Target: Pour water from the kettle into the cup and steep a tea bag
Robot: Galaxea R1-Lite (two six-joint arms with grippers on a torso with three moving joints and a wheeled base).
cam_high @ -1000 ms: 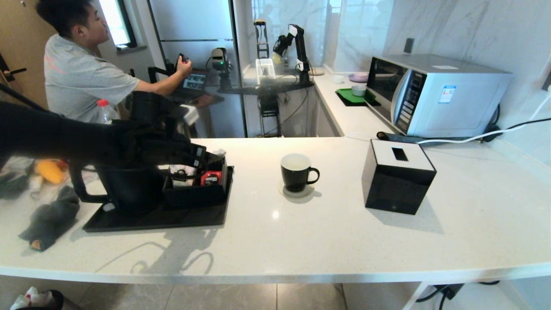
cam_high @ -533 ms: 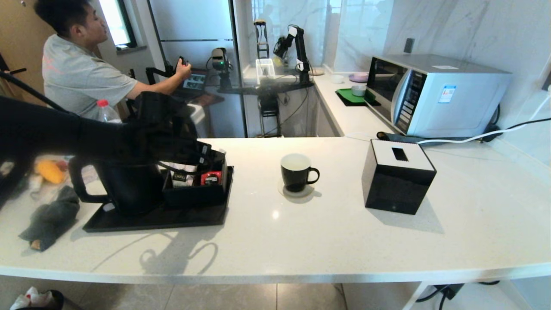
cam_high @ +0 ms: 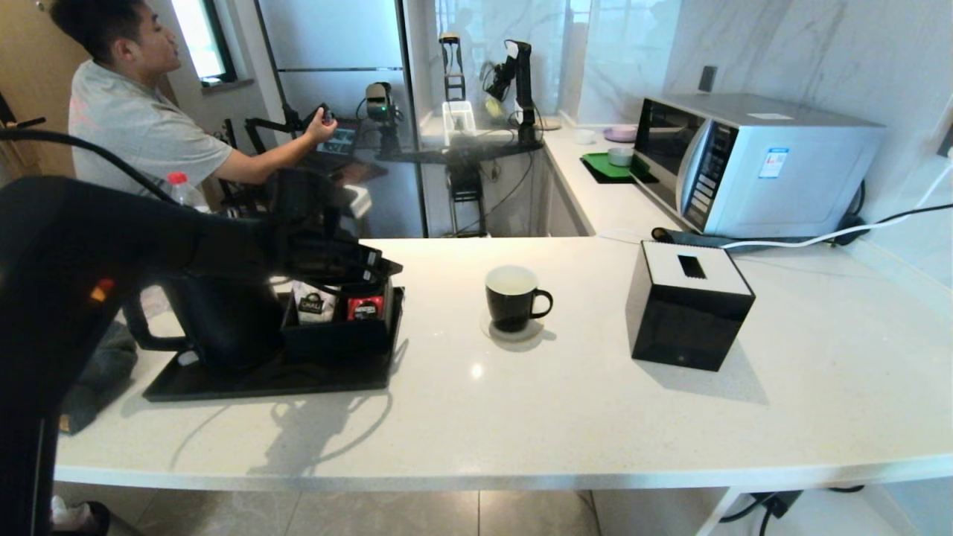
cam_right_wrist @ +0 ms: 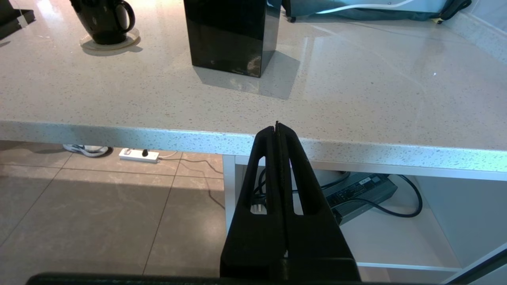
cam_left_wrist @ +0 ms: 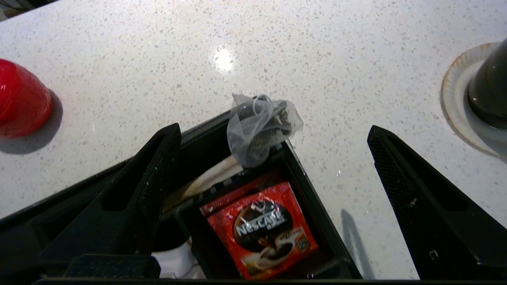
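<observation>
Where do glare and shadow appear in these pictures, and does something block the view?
Head view: the left arm fills the left side and hides much of the kettle; its shadow lies on the countertop in front of the tray. Left wrist view: a bright glare spot on the counter beyond the tea bag. Right wrist view: the black tissue box casts a soft shadow.

A white speckled counter (cam_high: 566, 402) carries a black tray (cam_high: 298, 381) at about nine o'clock, with a black organiser box (cam_high: 335, 336) on it holding a red coffee sachet (cam_left_wrist: 263, 229) and a white sachet (cam_high: 310, 306). A black tissue box (cam_high: 689, 305) with a white top stands at three o'clock. A silver microwave (cam_high: 752, 160) sits at two o'clock. A man in a grey shirt (cam_high: 138, 123) sits at eleven o'clock, beside a red-capped bottle (cam_high: 181, 191).
</observation>
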